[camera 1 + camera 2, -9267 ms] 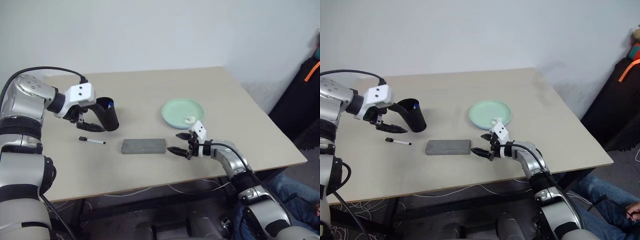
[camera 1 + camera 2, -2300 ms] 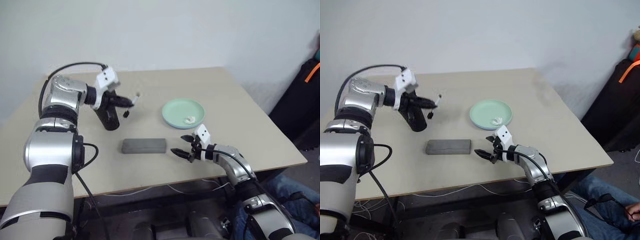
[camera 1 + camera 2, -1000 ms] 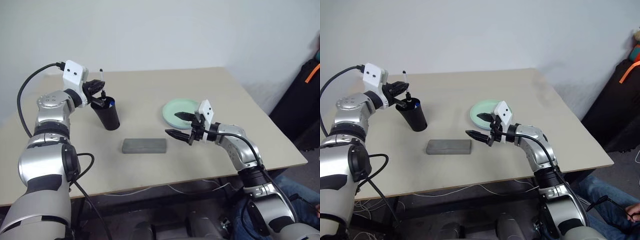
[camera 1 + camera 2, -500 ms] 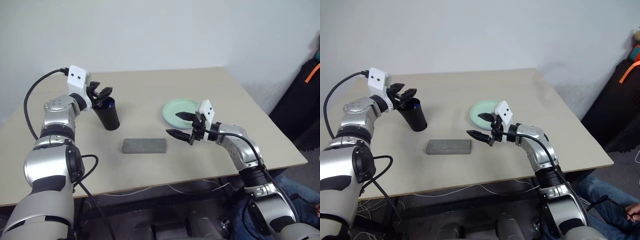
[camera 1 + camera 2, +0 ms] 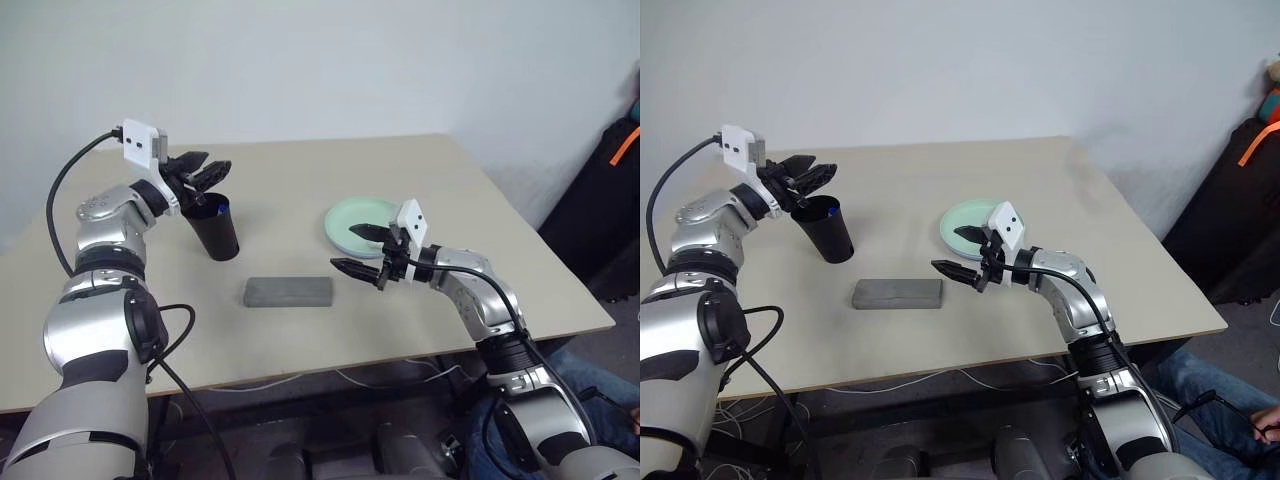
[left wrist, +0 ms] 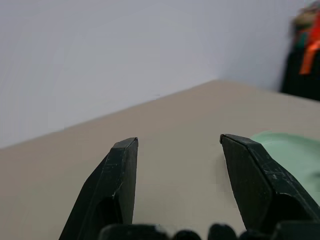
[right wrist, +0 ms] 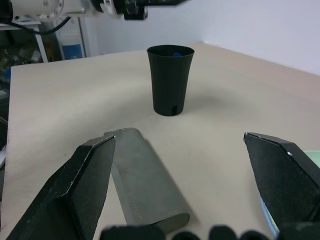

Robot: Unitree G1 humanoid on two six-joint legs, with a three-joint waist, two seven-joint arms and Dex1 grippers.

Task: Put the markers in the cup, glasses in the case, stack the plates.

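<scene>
We see a beige matte surface [image 5: 300, 330] set against a plain white wall [image 5: 320, 60], with a dark bag with an orange strap [image 5: 612, 190] at the right edge. The black tapered cup [image 5: 216, 230] stands upright near the far left; a blue cap [image 7: 176, 54] peeks at its rim, and the markers inside are otherwise hidden. The flat grey felt-like case [image 5: 288, 291] lies closed in front of it. The mint plate [image 5: 350, 222] is partly covered by the right end effector [image 5: 362, 250], released and empty. The left end effector [image 5: 208, 172] hovers just above the cup, fingers apart, holding nothing.
</scene>
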